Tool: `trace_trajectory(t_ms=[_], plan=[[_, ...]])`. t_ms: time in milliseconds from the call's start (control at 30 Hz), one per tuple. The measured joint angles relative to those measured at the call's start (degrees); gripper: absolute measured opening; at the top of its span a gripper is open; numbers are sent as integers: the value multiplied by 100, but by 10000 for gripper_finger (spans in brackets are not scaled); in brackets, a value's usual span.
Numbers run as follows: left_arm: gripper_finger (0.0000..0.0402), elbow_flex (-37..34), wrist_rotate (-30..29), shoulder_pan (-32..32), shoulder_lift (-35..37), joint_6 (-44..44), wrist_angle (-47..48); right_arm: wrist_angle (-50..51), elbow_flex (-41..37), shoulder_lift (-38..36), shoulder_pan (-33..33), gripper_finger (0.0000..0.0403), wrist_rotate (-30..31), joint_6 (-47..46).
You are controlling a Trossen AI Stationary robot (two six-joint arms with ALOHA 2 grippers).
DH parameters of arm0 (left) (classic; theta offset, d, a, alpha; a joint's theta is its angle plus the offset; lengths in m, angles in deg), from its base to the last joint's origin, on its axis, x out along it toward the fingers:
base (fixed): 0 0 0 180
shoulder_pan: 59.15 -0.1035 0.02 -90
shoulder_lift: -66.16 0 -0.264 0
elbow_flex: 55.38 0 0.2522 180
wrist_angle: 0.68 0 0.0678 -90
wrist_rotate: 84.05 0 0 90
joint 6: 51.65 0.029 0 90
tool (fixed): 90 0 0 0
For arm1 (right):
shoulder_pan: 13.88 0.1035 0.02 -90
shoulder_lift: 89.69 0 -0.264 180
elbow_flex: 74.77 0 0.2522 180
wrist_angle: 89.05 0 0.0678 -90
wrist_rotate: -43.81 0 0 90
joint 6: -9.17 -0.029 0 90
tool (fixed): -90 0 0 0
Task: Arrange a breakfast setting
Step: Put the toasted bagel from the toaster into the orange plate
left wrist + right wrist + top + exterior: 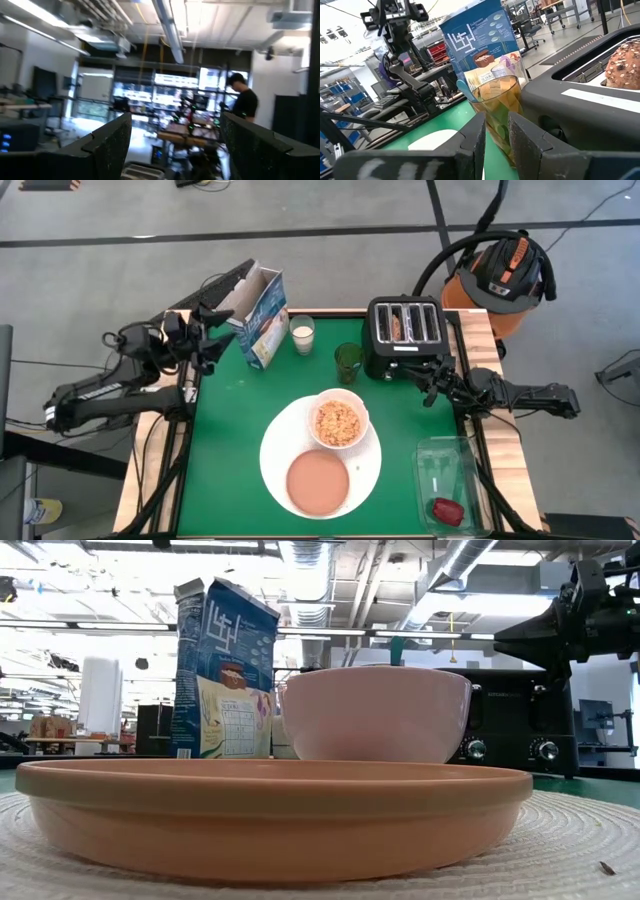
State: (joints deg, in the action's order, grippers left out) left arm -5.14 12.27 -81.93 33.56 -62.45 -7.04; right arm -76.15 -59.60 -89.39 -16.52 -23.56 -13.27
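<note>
The large white plate point(272, 448) lies at the table's near middle. On it sit the white bowl point(338, 420) with cereal and the salmon-pink plate point(318, 480). The blue cereal box point(262, 318) stands at the far left. The bagel point(625, 62) sits in a slot of the black toaster point(405, 340). The dark-red item point(447, 510) lies in the clear tray point(440, 465). A teal handle point(462, 90) stands in the green cup point(347, 362). My left gripper point(222, 332) is open and empty beside the box. My right gripper point(425, 377) is empty by the toaster's near right corner, its fingers almost together.
A glass of milk point(301, 333) stands between the cereal box and the green cup. An orange shop vacuum point(500, 275) stands beyond the far right corner. A person point(245, 102) stands far off in the room. Bare green mat point(230, 450) lies left of the white plate.
</note>
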Motion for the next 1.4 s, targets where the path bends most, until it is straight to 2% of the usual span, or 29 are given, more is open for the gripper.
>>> trace_trajectory(t_ms=[267,533,700,900,1133,1400], plan=[[288,172,-559,-2,-80,40,10,-438,-17,0,-2,107,1,-413],[288,172,-1088,-2,-81,18,13,-254,-9,0,-3,107,-307,-787],[288,172,-1173,0,-106,-63,11,-245,-9,0,48,107,-314,-1420],[288,172,-1169,0,-189,-232,11,-385,-9,2,-1,107,-308,-1450],[288,172,-1131,31,-238,-252,2,-2083,6,2,-10,115,-319,39],[288,172,-1127,145,-234,-246,-44,-2017,418,2,-20,155,-315,1097]])
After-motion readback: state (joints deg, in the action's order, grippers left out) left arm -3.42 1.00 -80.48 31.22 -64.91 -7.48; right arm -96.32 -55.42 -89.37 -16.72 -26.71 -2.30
